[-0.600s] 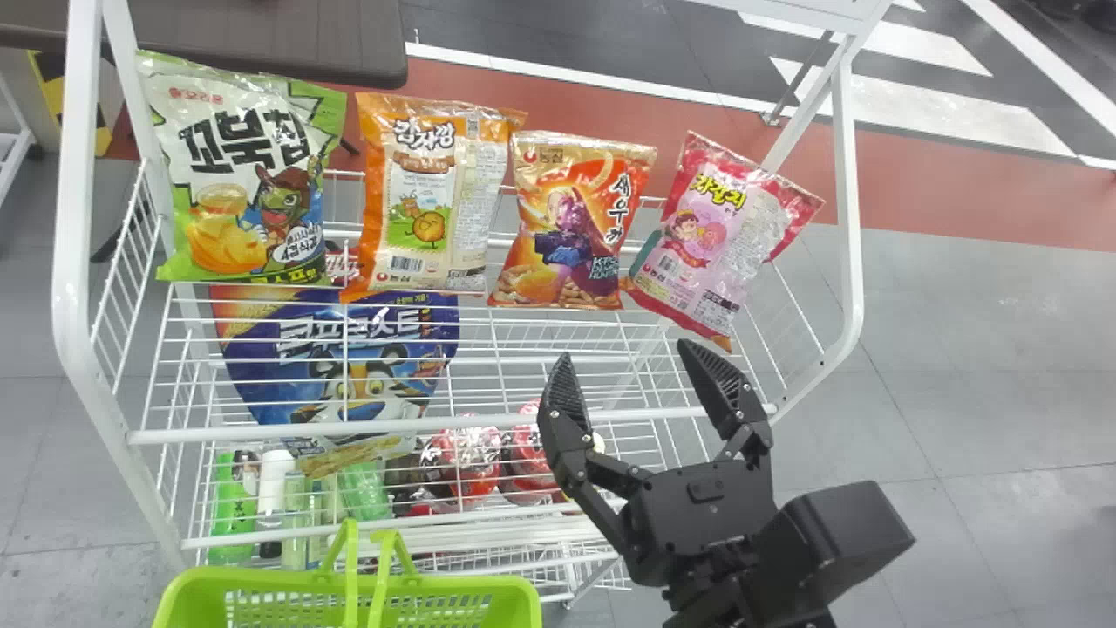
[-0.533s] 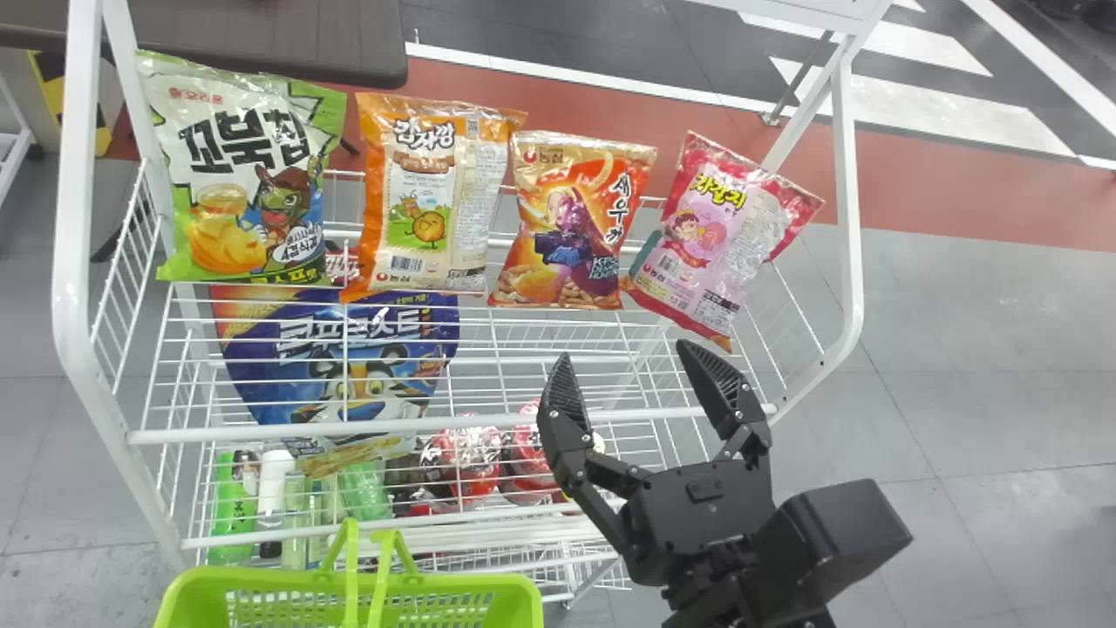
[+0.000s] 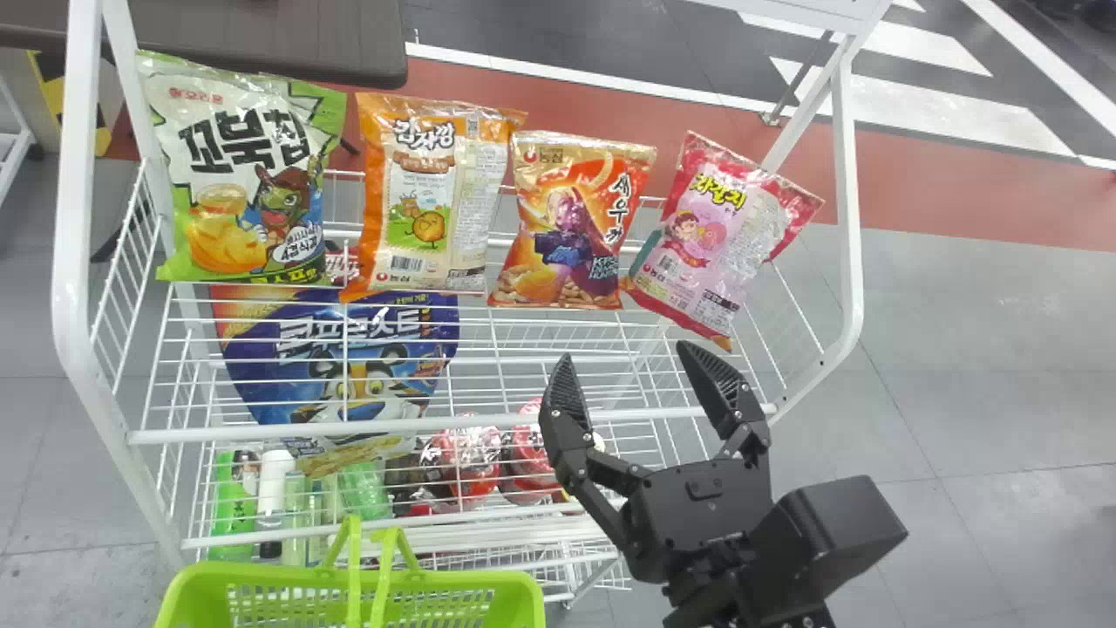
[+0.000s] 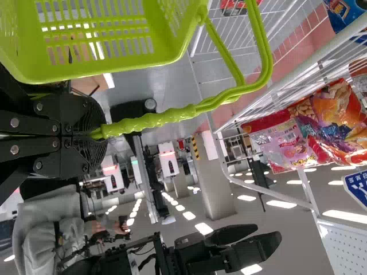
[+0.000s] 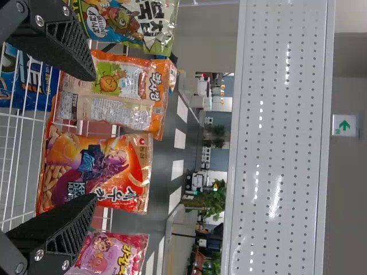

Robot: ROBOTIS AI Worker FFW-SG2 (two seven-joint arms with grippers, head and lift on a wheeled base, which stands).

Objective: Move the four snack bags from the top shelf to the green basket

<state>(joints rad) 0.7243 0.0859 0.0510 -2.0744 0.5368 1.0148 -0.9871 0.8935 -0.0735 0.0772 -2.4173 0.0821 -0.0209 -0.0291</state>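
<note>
Along head view's bottom edge | green basket (image 3: 471, 579) | cut off

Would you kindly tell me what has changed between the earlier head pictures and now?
The green basket has shifted slightly up and to the right in the head view. The arm behind the right gripper has drifted slightly left; its open fingers stayed nearly in place, taking hold of nothing. The four snack bags stayed put.

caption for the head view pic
Open right claw facing four snack bags on the top shelf, green basket nearby.
</note>
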